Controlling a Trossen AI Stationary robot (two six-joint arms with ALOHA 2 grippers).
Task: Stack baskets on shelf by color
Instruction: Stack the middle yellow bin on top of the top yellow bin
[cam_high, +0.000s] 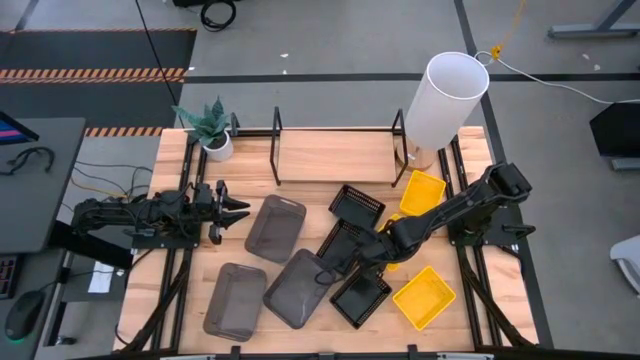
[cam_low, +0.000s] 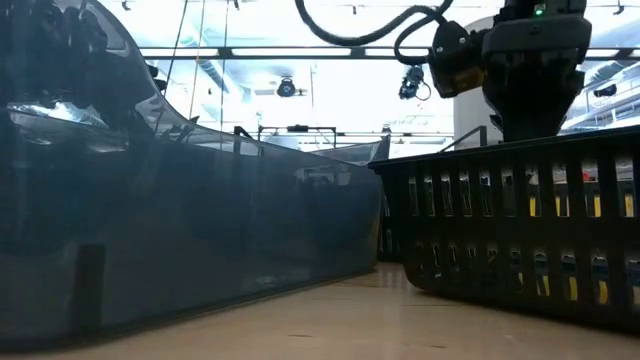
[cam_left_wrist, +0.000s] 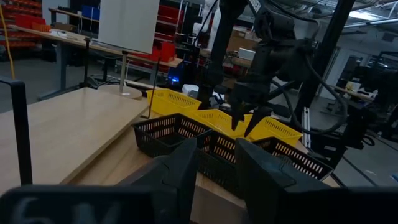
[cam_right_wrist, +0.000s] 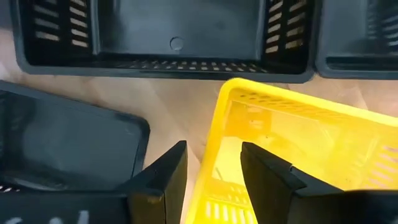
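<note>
Right gripper (cam_right_wrist: 211, 163): fingers parted, straddling the near wall of a yellow basket (cam_right_wrist: 298, 155) in the clutter of baskets in front of the shelf (cam_high: 335, 155), not yet clamped. Left gripper (cam_high: 236, 211): fingers apart, empty, at the table's left side beside a smoky-grey basket (cam_high: 275, 227).

A tall white cylinder (cam_high: 446, 100) is seen leaning at the table's (cam_high: 320, 155) far right corner, and a small potted plant (cam_high: 212, 128) in a white pot is set at the far left corner. Black cables (cam_high: 217, 12) are coiled on the grey floor beyond the table, and a yellow cord (cam_high: 507, 30) is run across the floor near the cylinder. A dark desk (cam_high: 35, 180) is placed to the left, with a mouse (cam_high: 22, 317) near it. Red storage bins (cam_left_wrist: 166, 25) are shown in the room behind.
</note>
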